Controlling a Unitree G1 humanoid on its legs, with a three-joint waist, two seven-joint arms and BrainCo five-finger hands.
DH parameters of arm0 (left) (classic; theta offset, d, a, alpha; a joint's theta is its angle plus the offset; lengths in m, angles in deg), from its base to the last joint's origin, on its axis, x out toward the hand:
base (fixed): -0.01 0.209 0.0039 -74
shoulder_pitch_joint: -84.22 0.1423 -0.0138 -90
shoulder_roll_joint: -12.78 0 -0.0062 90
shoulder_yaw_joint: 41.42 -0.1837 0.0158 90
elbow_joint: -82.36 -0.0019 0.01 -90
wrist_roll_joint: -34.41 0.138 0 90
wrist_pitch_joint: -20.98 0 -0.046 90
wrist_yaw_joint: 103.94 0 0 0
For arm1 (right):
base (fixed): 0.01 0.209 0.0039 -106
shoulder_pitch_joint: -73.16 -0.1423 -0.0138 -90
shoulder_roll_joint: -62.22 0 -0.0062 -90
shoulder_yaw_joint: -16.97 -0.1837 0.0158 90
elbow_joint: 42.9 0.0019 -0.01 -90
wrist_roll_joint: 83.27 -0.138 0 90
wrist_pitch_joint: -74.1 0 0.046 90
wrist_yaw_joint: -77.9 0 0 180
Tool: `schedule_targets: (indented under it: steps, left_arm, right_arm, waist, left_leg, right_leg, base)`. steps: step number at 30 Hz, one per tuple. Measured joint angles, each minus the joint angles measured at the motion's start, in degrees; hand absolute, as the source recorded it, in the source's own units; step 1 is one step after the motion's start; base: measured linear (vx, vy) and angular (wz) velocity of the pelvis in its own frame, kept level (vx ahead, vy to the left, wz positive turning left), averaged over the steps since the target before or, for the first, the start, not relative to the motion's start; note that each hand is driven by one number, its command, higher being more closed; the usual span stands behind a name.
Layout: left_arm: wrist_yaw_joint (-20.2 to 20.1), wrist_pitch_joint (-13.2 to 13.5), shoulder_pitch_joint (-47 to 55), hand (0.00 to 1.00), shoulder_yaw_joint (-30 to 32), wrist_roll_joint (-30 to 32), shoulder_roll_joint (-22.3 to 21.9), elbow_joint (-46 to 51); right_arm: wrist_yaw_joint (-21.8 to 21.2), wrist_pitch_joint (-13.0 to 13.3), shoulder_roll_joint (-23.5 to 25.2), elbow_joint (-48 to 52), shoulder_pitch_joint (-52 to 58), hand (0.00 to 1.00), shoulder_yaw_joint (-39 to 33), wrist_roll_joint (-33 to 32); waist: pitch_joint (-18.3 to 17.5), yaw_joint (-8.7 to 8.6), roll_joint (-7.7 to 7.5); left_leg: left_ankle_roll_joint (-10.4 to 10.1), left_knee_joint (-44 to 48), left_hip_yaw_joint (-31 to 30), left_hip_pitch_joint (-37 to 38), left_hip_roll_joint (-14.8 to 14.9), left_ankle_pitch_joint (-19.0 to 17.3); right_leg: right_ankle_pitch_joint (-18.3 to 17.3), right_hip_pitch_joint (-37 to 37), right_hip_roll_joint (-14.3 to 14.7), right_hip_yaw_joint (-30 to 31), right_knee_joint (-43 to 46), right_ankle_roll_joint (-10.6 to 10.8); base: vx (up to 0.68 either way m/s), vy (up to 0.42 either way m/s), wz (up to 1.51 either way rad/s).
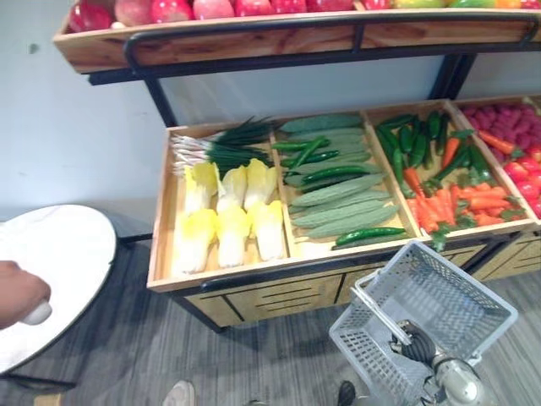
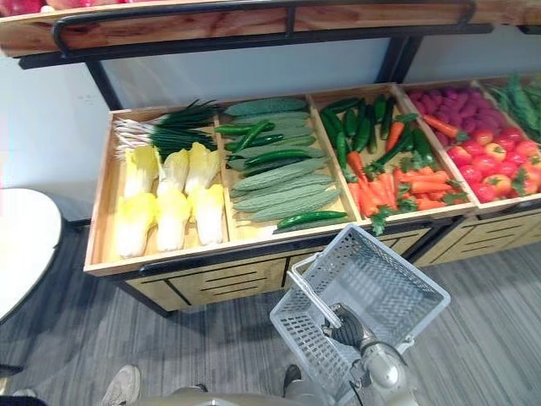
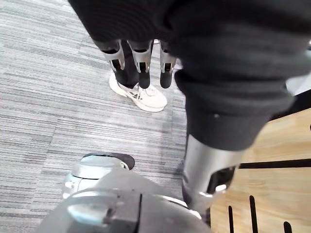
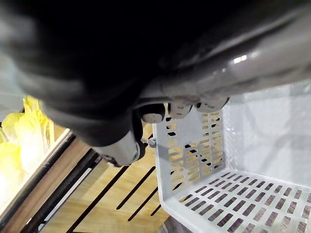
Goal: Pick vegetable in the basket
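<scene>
Left wrist view: left hand (image 3: 142, 60) slack, empty; right hand (image 4: 184, 108) round basket (image 4: 194, 160) handle.

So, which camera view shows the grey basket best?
The right eye view: nearly the whole basket sits in the lower middle, with its rim and inside visible. The left eye view has it too, closer to the lower right corner. The right wrist view gives a close piece of wall and slotted floor.

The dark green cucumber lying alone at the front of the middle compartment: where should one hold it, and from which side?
Probably grip the cucumber at its middle, from above, across its width: it lies flat and crosswise on bare wood, and the front wall blocks a low approach. The left robot hand is free.
</scene>
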Motion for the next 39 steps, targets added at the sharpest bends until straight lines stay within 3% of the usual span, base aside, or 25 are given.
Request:
schedule_targets:
  steps: [2, 5, 9, 10, 20, 23, 29, 34, 39]
  left_arm:
    - [0.67, 0.82, -0.05, 0.0, -0.02, -0.13, -0.02, 0.02]
    - [1.93, 2.34, -1.1, 0.0, -0.34, -0.47, 0.35, 0.11]
    - [3.87, 3.73, -2.37, 0.0, -0.55, -1.87, 0.82, 1.39]
    - [4.43, 4.52, -4.48, 0.0, -2.15, -2.29, 2.93, 4.44]
    - [5.56, 4.44, -4.41, 0.0, -1.78, -2.76, 2.92, 4.43]
    - [6.92, 4.46, -4.42, 0.0, 0.25, -4.28, 2.91, 4.43]
    - [14.3, 4.55, -4.39, 0.0, 7.72, -9.2, 3.1, 4.42]
    - [18.67, 4.74, -4.33, 0.0, 12.07, -9.59, 3.97, 4.43]
    - [21.47, 7.09, -4.49, 0.0, 15.96, -9.61, 5.0, 6.45]
  right_arm:
    - [0.04, 0.0, 0.01, -0.03, 0.44, 1.0, -0.13, 0.0]
    - [-0.04, 0.06, 0.47, -0.23, 0.22, 1.0, -0.11, 0.06]
    - [-0.13, 0.87, 0.97, 0.47, 0.25, 1.0, 1.65, 0.26]
    - [0.09, 1.09, 0.91, -1.38, 0.61, 1.0, 1.95, 0.19]
    - [0.08, 1.07, 0.91, -1.42, 0.68, 1.0, 1.85, 0.18]
    - [0.05, 0.9, 0.94, -1.81, 0.7, 1.0, 1.26, 0.19]
    - [0.78, 0.02, 1.57, -6.19, 0.37, 1.0, -2.41, 0.61]
    - [2.55, -0.45, 1.57, -8.26, 0.2, 1.0, -2.74, 0.73]
    - [2.68, -2.38, 1.57, -8.51, -0.41, 1.0, -4.8, 1.04]
  waist:
    - [-0.48, -0.15, 0.8]
    - [-0.93, -0.8, 2.18]
    - [-0.34, -0.95, 1.1]
    - [-1.35, -1.35, 0.05]
    - [-1.46, -1.35, -0.35]
    - [-1.53, -1.35, -0.68]
    - [-1.81, -1.29, -1.17]
    - [-1.88, -1.29, -1.3]
    - [-1.99, -1.31, -1.46]
  left_leg:
    - [-0.06, -1.51, 1.12, 0.02, -0.14, -0.14]
    - [-0.46, -3.03, 2.88, -0.28, 0.39, -3.83]
    - [-0.47, -3.67, 3.89, -0.37, -1.37, -4.24]
    - [-0.45, -7.21, 4.74, 2.88, -1.55, -2.75]
    - [-0.49, -7.27, 4.85, 2.9, -1.5, -2.71]
    - [-0.49, -7.34, 4.81, 2.86, -1.53, -2.71]
    - [-0.37, -7.5, 3.27, 2.67, -1.85, -2.64]
    - [-0.3, -7.58, 2.2, 2.6, -2.14, -2.59]
    - [-0.27, -7.61, 2.16, 2.54, -2.23, -2.56]
  right_leg:
    - [0.75, -0.02, 0.05, -0.16, -1.13, 0.44]
    - [3.87, 0.32, 0.72, -0.6, -4.03, 0.68]
    - [7.17, 2.34, -0.44, -0.17, -8.86, 1.45]
    - [7.44, 3.27, -0.27, -0.8, -8.84, 1.29]
    - [7.39, 3.25, -0.21, -0.76, -8.84, 1.32]
    - [7.33, 3.22, -0.23, -0.79, -8.84, 1.31]
    - [6.94, 3.68, -0.58, -2.01, -8.84, 1.39]
    - [6.92, 4.09, -0.9, -2.74, -8.83, 1.34]
    - [6.94, 4.09, -0.99, -2.79, -8.83, 1.32]
  base:
    - [-0.08, 0.042, 0.09]
    - [-0.06, 0.082, 0.03]
    - [-0.05, 0.047, -0.09]
    - [0.0, 0.0, 0.0]
    - [0.0, 0.0, 0.0]
    - [0.0, 0.0, 0.0]
    - [0.0, 0.003, 0.1]
    - [0.0, 0.006, 0.09]
    - [0.0, 0.0, 0.0]
